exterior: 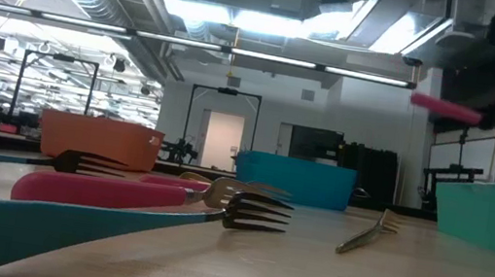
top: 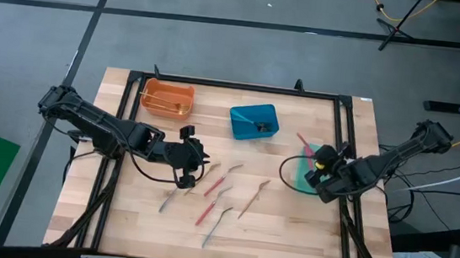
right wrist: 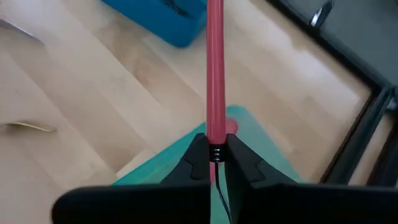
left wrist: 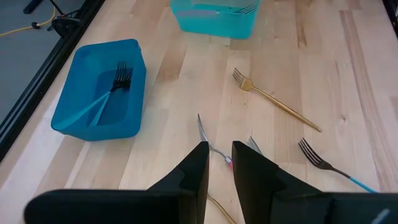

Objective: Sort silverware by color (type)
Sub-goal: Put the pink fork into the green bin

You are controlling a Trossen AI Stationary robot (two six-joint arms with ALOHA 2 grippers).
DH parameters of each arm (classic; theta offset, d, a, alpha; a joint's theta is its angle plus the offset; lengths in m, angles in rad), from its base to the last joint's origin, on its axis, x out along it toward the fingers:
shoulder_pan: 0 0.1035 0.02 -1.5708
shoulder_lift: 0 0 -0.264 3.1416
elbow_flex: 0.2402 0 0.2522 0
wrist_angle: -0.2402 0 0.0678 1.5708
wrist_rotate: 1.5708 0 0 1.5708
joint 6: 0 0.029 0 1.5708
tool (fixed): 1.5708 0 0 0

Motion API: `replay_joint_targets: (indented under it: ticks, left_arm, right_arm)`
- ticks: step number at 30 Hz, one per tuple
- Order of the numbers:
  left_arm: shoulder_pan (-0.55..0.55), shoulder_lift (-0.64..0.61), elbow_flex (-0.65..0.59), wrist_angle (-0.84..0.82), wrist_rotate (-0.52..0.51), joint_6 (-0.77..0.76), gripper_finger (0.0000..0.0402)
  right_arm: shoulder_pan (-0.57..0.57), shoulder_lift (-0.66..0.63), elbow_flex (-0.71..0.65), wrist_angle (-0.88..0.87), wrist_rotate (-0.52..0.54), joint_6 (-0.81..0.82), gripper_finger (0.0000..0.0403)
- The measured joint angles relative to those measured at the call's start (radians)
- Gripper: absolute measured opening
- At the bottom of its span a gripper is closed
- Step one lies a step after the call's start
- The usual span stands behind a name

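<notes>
Red slim plastic-handled utensil (right wrist: 215,68) pinched in closed right gripper (right wrist: 216,155), hanging over green rectangular bin (top: 294,171) at table's right side. Release low, handle lined along bin, so it drops inside. Left gripper (left wrist: 217,163), fingers slightly apart and empty, hovers over loose forks (top: 222,192) mid-table.

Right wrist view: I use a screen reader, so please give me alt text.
The right hand is shut on a red utensil, holding it over a green bin. A blue bin stands farther off on the wooden table.
</notes>
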Motion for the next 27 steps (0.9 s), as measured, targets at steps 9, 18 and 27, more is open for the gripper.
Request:
replay_joint_targets:
  ticks: [9, 18, 27]
  left_arm:
    - [0.0, 0.0, 0.0, 0.0, 0.0, -0.001, 0.0064]
    - [0.0, 0.0, 0.0, 0.0, 0.0, -0.002, 0.0064]
    - [0.0, 0.0, 0.0, 0.0, 0.0, -0.002, 0.0064]
  right_arm:
    - [0.0, 0.0, -0.197, 0.242, -0.092, 0.03, 0.0005]
    - [0.0, 0.0, -0.295, 0.392, -0.101, 0.04, 0.0005]
    - [0.0, 0.0, -0.325, 0.415, -0.11, 0.06, 0.0005]
